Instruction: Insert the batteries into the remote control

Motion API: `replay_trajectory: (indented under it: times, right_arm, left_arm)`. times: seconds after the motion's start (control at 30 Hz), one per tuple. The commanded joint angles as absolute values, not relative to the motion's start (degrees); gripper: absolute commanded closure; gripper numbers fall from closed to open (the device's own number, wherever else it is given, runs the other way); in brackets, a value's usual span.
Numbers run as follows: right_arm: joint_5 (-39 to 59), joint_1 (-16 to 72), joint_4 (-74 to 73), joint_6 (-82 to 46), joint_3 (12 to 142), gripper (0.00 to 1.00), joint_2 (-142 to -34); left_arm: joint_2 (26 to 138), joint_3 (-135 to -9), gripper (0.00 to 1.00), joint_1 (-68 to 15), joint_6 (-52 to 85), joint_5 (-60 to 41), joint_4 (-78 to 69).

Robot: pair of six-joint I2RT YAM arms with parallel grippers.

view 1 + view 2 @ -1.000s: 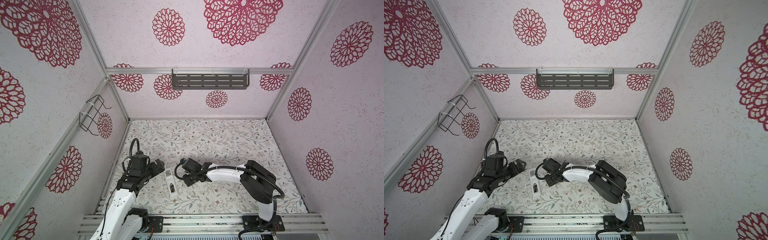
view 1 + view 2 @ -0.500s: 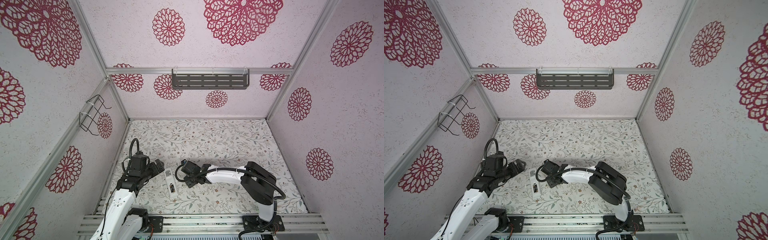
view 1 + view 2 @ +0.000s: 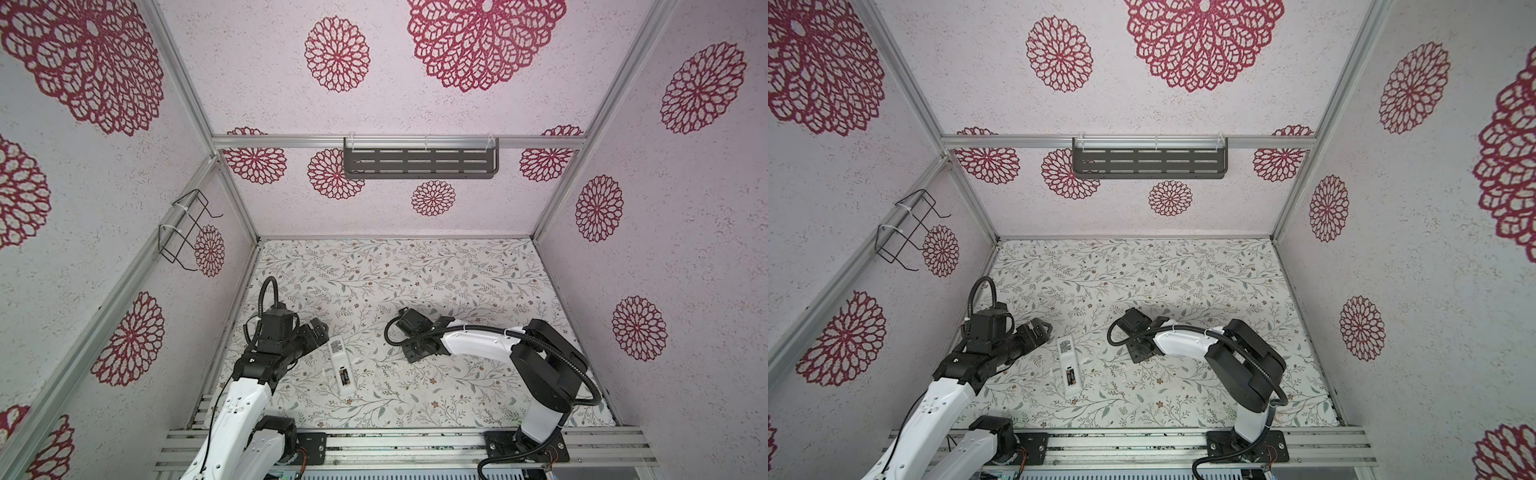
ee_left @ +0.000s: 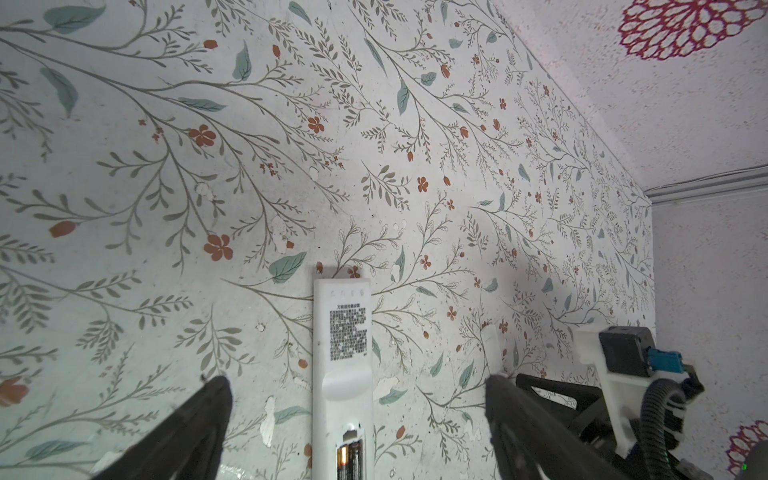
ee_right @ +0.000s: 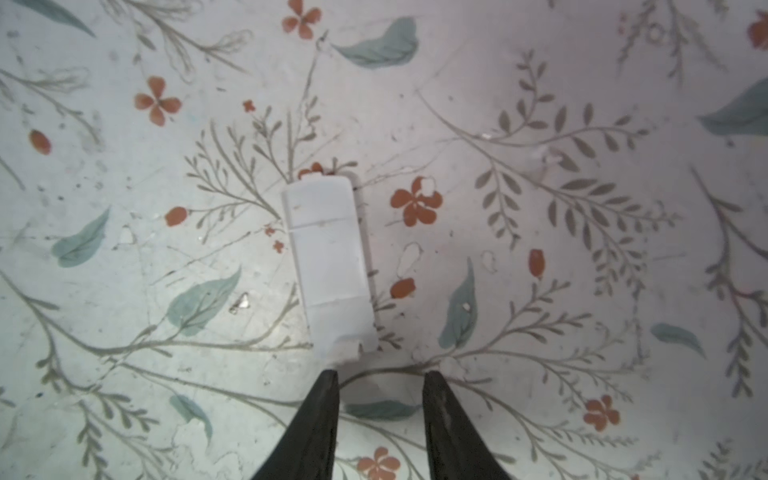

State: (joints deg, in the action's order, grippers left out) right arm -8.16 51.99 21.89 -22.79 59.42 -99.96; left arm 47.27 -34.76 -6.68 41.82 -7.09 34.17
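While the bay stands uncovered: both batteries [image 4: 351, 461] lie side by side in it, so loading looks done bar the lid.
Remote [image 3: 340, 368]: flat on the table [image 3: 415, 282], back up, near the front edge between the two arms; nothing holds it.
Cover [image 5: 330, 266]: loose white strip lying flat on the table, its notched end just ahead of the right fingertips.
Left gripper [image 4: 357, 382]: jaws spread wide and empty, near the remote's far end; the wrist view shows the remote between the fingers, but I cannot tell whether they are down around it or above it.
Right gripper [image 5: 380, 378]: jaws part way apart, only table between them.
Risk, pickup: the cover is thin and lies flat, so the fingers may skid it away, or pinch one corner and let it twist.
Risk, fitting: with the remote unheld, a push on the cover would likely slide the whole bar instead of clicking the tabs home.
Risk, batteries: a knock to the remote could tip them out of the bay.
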Motion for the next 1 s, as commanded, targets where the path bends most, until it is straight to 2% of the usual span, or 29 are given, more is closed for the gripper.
replay_trajectory:
  times: [0.0, 0.13, 0.27, 0.37, 0.97]
  right_arm:
    - [-2.27, 52.07, 21.3, -21.54, 60.29, 0.58, -97.13]
    - [1.21, 52.11, 18.16, -22.82, 59.88, 0.53, -96.81]
    - [-2.21, 51.88, 19.58, -22.69, 60.29, 0.46, -95.69]
    - [-3.64, 51.29, 20.93, -22.24, 59.9, 0.46, -95.49]
    - [-2.88, 50.54, 18.34, -21.16, 59.94, 0.63, -100.04]
  left_arm:
    - [46.85, -34.72, 0.03, -6.24, 41.49, -7.47, 33.23]
    - [46.81, -34.63, 0.03, -6.25, 41.48, -7.45, 33.13]
    - [46.59, -34.54, 0.03, -6.25, 41.5, -7.72, 33.0]
    - [46.67, -34.54, 0.03, -6.24, 41.32, -7.96, 32.78]
    - [46.42, -34.54, 0.03, -6.25, 40.97, -12.38, 30.72]
